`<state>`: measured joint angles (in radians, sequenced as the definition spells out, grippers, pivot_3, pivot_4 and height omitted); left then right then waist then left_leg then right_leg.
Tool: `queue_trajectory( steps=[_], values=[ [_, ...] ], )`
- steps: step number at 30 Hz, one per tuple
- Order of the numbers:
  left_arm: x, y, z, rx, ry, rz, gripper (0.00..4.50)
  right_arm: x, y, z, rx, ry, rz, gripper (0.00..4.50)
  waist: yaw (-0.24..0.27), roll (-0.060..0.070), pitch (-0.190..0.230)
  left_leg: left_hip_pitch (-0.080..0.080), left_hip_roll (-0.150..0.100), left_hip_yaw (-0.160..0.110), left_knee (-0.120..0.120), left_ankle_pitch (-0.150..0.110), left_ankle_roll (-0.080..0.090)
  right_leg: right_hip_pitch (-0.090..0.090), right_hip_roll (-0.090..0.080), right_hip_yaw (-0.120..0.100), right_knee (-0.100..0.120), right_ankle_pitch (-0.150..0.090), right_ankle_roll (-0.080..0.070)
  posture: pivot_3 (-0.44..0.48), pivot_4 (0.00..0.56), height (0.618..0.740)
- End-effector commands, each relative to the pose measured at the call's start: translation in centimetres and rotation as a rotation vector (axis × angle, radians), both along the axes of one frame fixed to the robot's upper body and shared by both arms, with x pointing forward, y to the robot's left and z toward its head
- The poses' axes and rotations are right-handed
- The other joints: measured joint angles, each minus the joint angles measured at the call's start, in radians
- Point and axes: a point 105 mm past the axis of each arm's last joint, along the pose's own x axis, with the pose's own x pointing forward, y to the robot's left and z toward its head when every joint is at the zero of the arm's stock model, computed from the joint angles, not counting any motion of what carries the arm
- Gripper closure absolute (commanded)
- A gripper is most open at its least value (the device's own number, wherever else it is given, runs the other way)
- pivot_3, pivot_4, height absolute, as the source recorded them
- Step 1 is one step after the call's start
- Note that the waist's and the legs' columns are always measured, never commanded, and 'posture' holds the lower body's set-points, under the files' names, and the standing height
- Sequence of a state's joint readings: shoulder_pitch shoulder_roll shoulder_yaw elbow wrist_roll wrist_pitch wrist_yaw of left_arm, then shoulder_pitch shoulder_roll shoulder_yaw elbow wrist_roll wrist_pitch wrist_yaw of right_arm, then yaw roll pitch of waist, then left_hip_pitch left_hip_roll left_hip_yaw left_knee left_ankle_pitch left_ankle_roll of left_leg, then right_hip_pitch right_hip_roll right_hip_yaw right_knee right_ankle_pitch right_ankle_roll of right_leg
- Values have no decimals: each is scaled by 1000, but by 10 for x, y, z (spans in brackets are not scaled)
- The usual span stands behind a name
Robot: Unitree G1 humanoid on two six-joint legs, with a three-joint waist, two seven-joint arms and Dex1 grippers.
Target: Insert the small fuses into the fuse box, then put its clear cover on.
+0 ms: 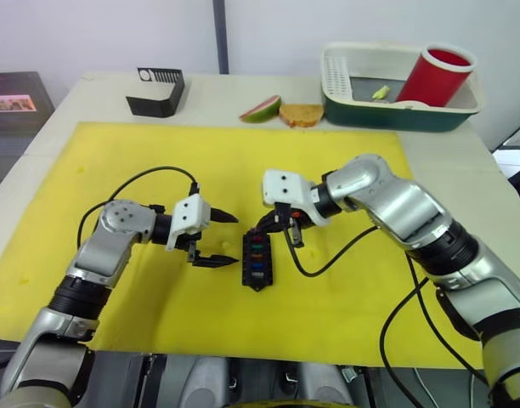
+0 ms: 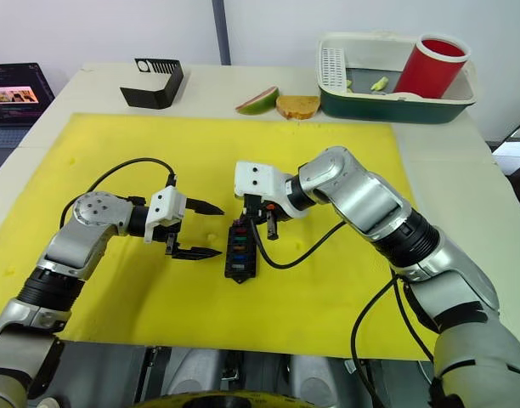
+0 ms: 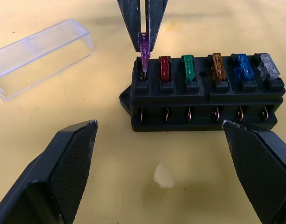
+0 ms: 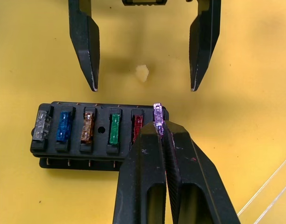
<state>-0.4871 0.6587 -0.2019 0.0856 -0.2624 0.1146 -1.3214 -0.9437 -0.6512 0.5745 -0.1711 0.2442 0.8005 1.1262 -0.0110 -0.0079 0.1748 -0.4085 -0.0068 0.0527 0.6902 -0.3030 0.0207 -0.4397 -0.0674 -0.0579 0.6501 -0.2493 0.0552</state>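
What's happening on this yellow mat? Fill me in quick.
The right end effector is pinching the purple fuse and setting it into the end slot of the fuse box. The red, green, amber, blue and grey fuses already sit in their slots. The left end effector hovers open beside the box. The clear cover lies on the mat, not yet fitted.

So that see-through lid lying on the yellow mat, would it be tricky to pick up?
Probably a little. The clear cover looks thin-walled and hollow, so likely light and easily nudged. Its glossy plastic may slip between fingers. It lies flat on the yellow mat, so it shouldn't roll.
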Motion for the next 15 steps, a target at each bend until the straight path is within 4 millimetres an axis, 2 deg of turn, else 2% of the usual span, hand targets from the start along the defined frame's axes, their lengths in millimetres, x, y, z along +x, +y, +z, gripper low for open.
queue_trajectory(
  steps=[1, 15],
  values=[
    [2, -3, 10, -13, -48, -8, 16, 4, 0, 8, 30, -33, -8, 4500, 0, 0, 0, 0, 0, 0, 0, 0, 0, 0, 0, 0, 0, 0, 0, 0, 150, 740],
    [0, -2, 6, -3, -36, -5, 16, 4, -2, 4, 32, -26, -27, 4500, 0, 0, 0, 0, 0, 0, 2, 0, 0, 1, 0, 0, 1, 0, 0, 0, 150, 740]
  ],
)
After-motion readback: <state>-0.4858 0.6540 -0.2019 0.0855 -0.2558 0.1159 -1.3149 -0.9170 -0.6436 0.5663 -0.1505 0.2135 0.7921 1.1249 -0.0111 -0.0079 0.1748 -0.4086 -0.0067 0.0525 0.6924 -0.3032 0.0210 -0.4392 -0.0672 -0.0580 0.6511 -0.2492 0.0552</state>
